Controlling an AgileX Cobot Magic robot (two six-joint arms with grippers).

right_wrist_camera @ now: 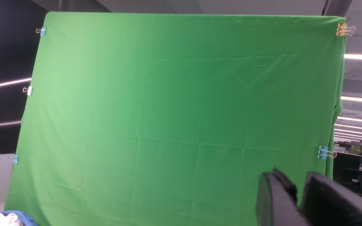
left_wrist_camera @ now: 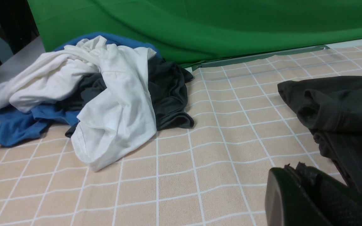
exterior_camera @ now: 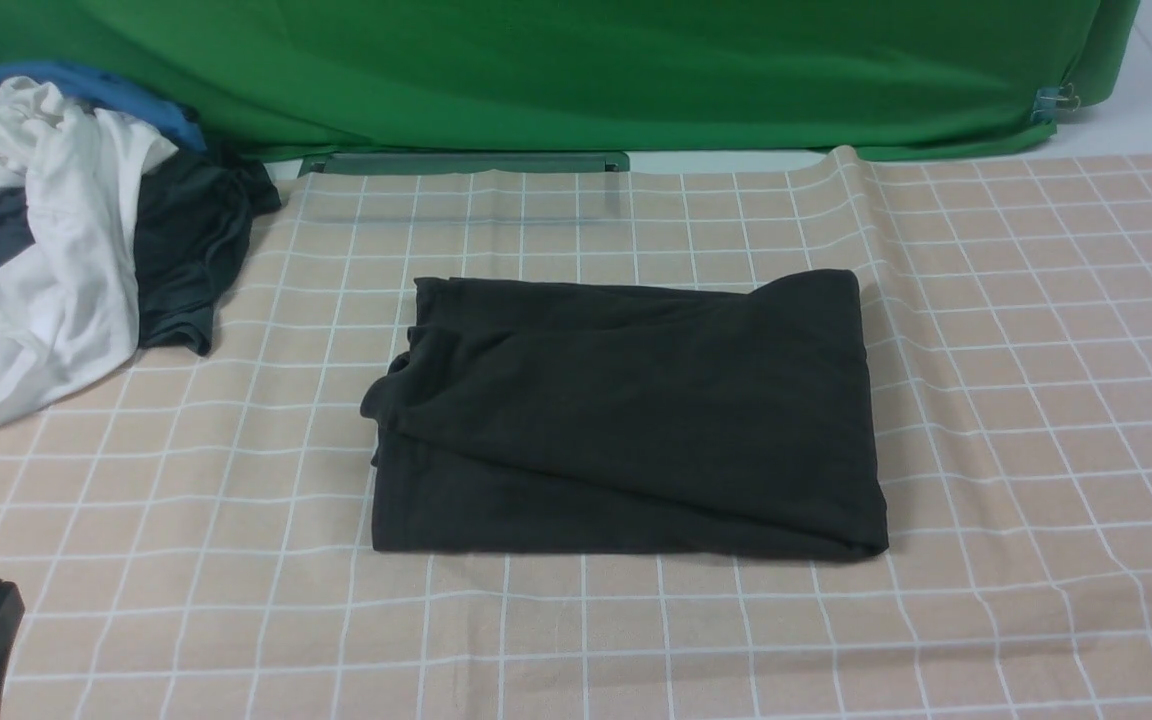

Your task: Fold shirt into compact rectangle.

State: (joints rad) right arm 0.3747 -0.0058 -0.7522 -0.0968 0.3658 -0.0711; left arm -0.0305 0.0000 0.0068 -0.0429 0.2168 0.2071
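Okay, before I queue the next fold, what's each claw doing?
Left claw: closed, empty.
Right claw: slightly open, a narrow gap between its fingers, holding nothing.

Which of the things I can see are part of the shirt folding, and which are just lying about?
Part of the job:
- black shirt, partly folded
- left gripper, shut
- right gripper

Just lying about:
- white garment
- dark garment beside it
- blue cloth, mostly underneath
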